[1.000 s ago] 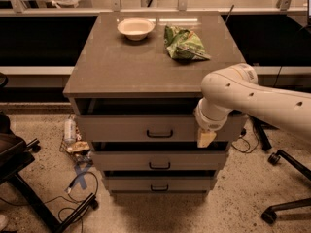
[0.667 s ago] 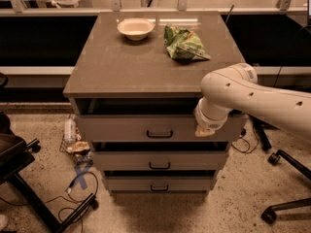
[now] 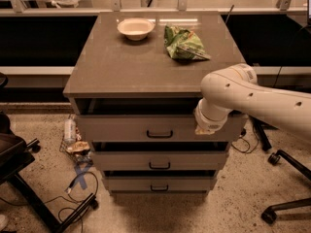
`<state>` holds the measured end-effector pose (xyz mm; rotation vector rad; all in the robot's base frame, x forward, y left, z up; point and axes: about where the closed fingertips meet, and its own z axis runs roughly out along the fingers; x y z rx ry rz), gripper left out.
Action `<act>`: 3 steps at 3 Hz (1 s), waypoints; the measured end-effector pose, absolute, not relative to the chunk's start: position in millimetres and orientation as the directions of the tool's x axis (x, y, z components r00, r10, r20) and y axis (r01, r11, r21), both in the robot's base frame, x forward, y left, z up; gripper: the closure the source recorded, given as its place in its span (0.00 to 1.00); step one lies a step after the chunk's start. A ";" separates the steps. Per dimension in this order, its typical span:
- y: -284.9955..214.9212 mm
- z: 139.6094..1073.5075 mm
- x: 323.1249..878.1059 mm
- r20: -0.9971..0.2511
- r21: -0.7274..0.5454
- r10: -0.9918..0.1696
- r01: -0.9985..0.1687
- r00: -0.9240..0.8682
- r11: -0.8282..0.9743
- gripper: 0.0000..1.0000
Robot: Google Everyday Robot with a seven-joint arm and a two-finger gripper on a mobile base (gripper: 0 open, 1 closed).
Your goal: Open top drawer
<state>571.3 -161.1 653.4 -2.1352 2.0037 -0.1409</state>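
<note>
The top drawer (image 3: 131,128) sits directly under the cabinet top (image 3: 121,72), its front panel standing a little proud of the carcass with a dark gap showing above it, so it looks partly drawn out rather than shut tight. The gripper (image 3: 203,128) hangs at the right end of that front panel, well to the right of the small dark handle (image 3: 159,134) and not on it; whether it is released or clenched I cannot tell, as the wrist hides its business end. Compared with a second ago, the hand has stayed where it was, and the drawer front lies just where it did. I read this as the gripper at work at the drawer's right end, not a pull that has moved anything, so the opening seems begun but far from finished. The bowl (image 3: 135,28) and green bag (image 3: 184,43) on top are undisturbed, and the middle drawer (image 3: 194,160) and bottom drawer (image 3: 131,183) remain below
</note>
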 end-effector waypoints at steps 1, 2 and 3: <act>-161.1 653.6 571.3 -0.073 -0.217 -0.995 -0.975 0.071 -0.054 1.00; -161.1 653.6 571.2 -0.073 -0.217 -0.995 -0.975 0.071 -0.054 1.00; -161.1 653.6 571.2 -0.073 -0.217 -0.995 -0.975 0.071 -0.054 1.00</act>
